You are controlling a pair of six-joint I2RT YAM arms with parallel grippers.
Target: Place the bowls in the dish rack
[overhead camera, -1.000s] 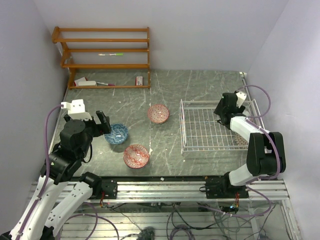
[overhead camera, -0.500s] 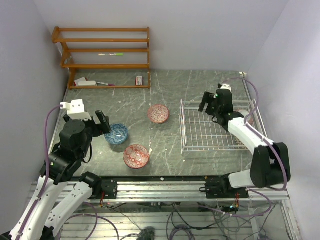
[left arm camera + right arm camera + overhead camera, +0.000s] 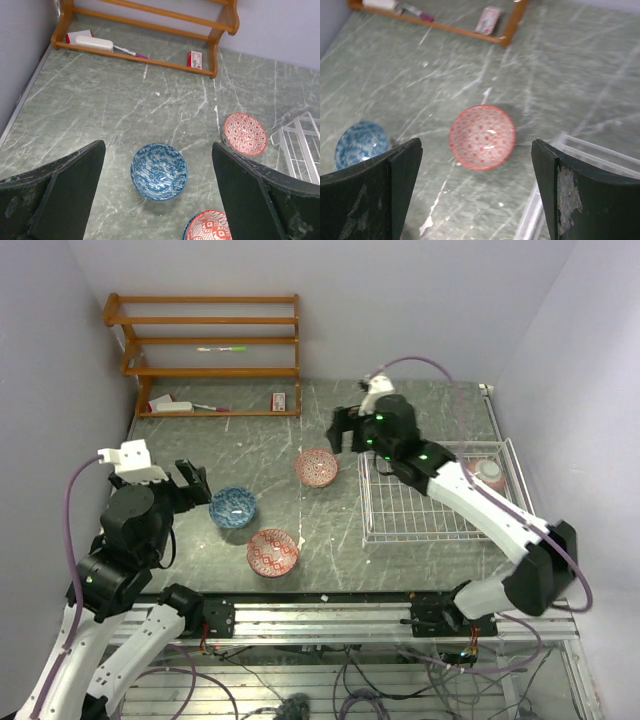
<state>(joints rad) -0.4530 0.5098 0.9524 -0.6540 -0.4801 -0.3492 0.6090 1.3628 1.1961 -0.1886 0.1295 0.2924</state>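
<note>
Nearest the arm bases, a round red-and-white patterned ceramic bowl [image 3: 273, 552] sits upright on the grey-green marbled table [image 3: 420, 405]. Just beyond it and to its left is a round blue patterned ceramic bowl [image 3: 233, 507], also upright and apart from the first. The left gripper [image 3: 192, 480] hangs above the table just left of the blue bowl, its black fingers [image 3: 65, 192] spread wide with nothing between them; in its wrist view the blue bowl lies on the table below the gap. To the right stands the white wire rectangular dish rack [image 3: 420, 502]. A pale round bowl [image 3: 487, 473] lies inside it at the far right corner, its pattern too small to read, and the right arm crosses over the rack's near right part and hides it. Further back, a round pink-red dotted ceramic bowl [image 3: 316, 467] rests upright on the table, near the rack's far left corner but not touching it. The right gripper [image 3: 345, 432] hovers above that bowl with its jaws spread wide, empty and clear of the rim. Against the back wall stands an orange wooden shelf [image 3: 205, 350], with a small red-and-white box [image 3: 195, 59] on the table behind its lowest rail.
</note>
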